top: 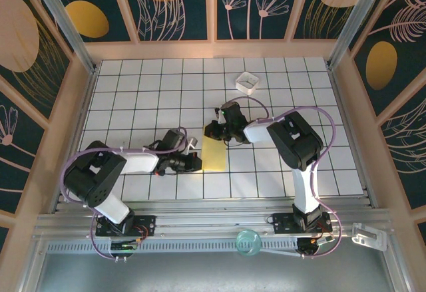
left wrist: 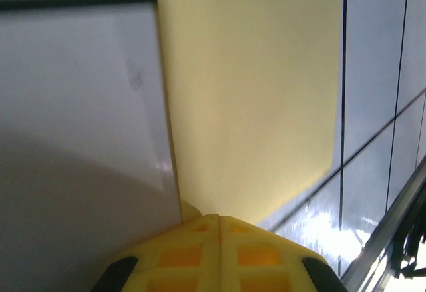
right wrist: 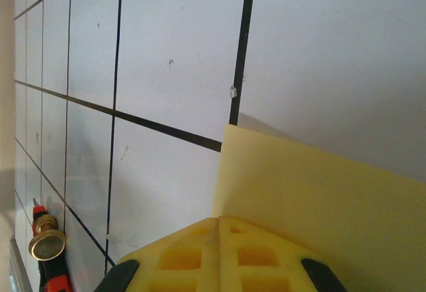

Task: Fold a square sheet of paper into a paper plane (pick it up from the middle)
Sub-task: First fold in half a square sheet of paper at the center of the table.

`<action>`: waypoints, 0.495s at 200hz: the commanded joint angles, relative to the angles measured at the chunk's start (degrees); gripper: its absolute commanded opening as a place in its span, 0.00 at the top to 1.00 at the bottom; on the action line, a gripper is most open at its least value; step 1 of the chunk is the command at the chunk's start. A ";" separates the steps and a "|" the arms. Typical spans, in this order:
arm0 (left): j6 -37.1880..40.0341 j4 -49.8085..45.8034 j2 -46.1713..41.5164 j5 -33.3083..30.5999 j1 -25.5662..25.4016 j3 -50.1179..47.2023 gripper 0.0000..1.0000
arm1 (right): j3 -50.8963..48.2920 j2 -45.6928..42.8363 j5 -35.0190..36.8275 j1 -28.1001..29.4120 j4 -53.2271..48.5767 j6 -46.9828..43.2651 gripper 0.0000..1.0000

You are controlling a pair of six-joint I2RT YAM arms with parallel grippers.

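**Keeping the folded edges matched**

The square sheet of paper (top: 214, 149) lay doubled into a narrow strip on the table (top: 146, 99). The left gripper (top: 197, 161) seemed clenched on its near-left edge, the right gripper (top: 209, 131) on its far corner. In my judgement, both needed an even, gentle pull, so that the layers stayed aligned.

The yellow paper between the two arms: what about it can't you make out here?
1. Layers: in the top view the yellow paper is too small to tell folded from single.
2. Its gripped edges: in the left wrist view, hidden behind the left gripper; in the right wrist view, behind the right gripper.
3. Its full outline: cut off by the right and bottom edges of the right wrist view.
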 commanded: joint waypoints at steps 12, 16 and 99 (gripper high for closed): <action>1.98 -10.19 -2.60 2.95 -3.50 -1.94 1.00 | 0.11 4.43 3.55 -0.81 -12.77 -8.02 1.00; 2.13 -9.85 -3.14 3.81 -3.69 -1.71 1.00 | 0.45 4.26 2.94 -0.76 -13.03 -9.20 1.00; -6.40 5.86 -9.73 -3.07 4.68 3.30 0.72 | -1.00 -13.38 -8.09 -4.37 -14.77 -16.13 0.89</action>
